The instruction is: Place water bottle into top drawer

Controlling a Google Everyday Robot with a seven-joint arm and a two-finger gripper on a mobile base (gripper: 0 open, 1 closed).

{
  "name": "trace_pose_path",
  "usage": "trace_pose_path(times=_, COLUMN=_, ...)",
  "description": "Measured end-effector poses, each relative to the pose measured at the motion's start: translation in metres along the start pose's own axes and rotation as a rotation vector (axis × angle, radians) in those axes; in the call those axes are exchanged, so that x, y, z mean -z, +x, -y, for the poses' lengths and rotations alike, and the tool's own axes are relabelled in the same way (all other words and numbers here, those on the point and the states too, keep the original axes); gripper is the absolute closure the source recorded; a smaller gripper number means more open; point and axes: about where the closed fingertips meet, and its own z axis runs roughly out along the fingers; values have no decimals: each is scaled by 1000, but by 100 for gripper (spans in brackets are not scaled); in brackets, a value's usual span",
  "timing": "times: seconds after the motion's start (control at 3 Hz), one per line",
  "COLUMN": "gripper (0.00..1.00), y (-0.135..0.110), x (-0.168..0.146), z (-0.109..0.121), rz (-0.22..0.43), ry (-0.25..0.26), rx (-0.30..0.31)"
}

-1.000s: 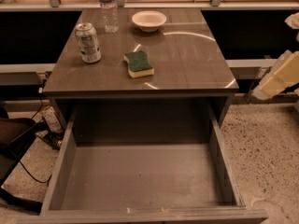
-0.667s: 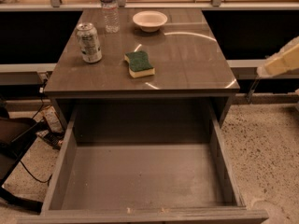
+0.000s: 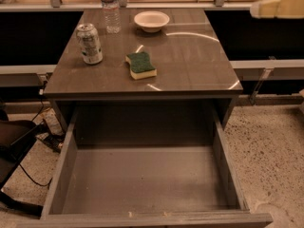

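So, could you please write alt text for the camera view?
A water bottle stands at the back left of the table, near a soda can, bowl and sponge; the top drawer below is pulled open, and the claw hovers at the upper right.

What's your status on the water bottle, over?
Gripper up at far right, beyond the table. Water bottle upright, back left, not held. Top drawer open. Soda can just in front of the bottle, sponge mid-table.
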Motion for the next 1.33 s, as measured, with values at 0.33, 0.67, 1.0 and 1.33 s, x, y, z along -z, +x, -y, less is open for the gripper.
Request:
trace_pose_path(times=0.33, gripper=0, y=-14, x=-7, z=-2, rz=44, ry=0, rx=-13)
trace_pose_path(times=0.67, gripper=0, y=-13, x=-7, z=-2, rz=43, ry=0, rx=-12)
trace_pose_path(times=1.0, gripper=0, y=-21, x=-23, z=-12, rz=67, ry=2, rx=-25)
trace_pose_path(times=1.33, gripper=0, y=-33, x=-74, z=-40, rz=121, ry=-4, rx=-49)
